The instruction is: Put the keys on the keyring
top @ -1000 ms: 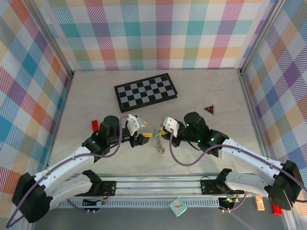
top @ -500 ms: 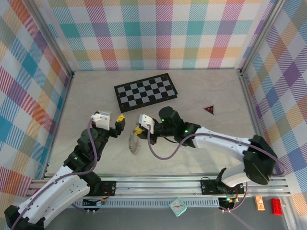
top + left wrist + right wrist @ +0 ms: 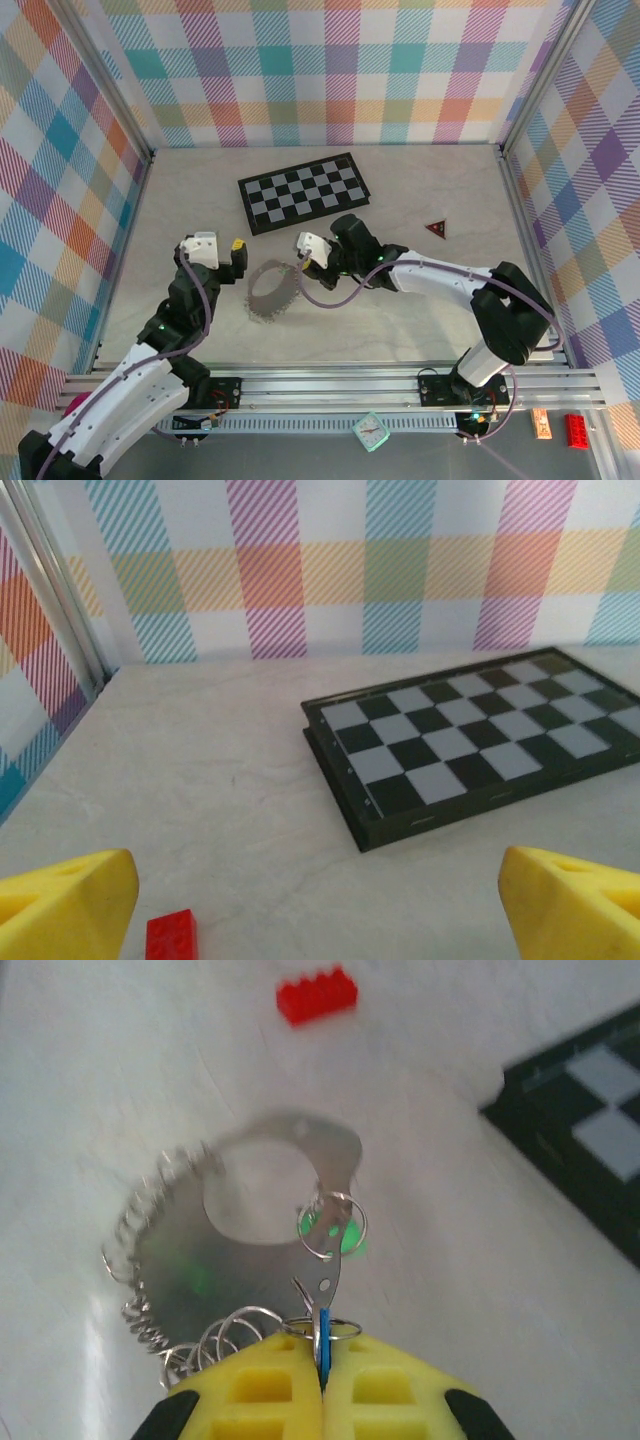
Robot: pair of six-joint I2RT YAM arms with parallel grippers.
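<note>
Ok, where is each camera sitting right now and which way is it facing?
Top external: above and behind the robot, looking down on the table; shows left gripper, right gripper, keyring between them.
Left wrist: raised, facing the chessboard and back wall; its open yellow fingertips at the bottom corners.
Right wrist: looking down on the blurred keyring; its fingers shut on a blue key.
Shared: both wrist views catch the red block and the chessboard.

Left arm and right arm: white shell links, black joint housings, small green lights, a purple cable looped along each. Left gripper: yellow fingers, white wrist housing. Right gripper: yellow ribbed fingers with rectangular recesses, black bases.
</note>
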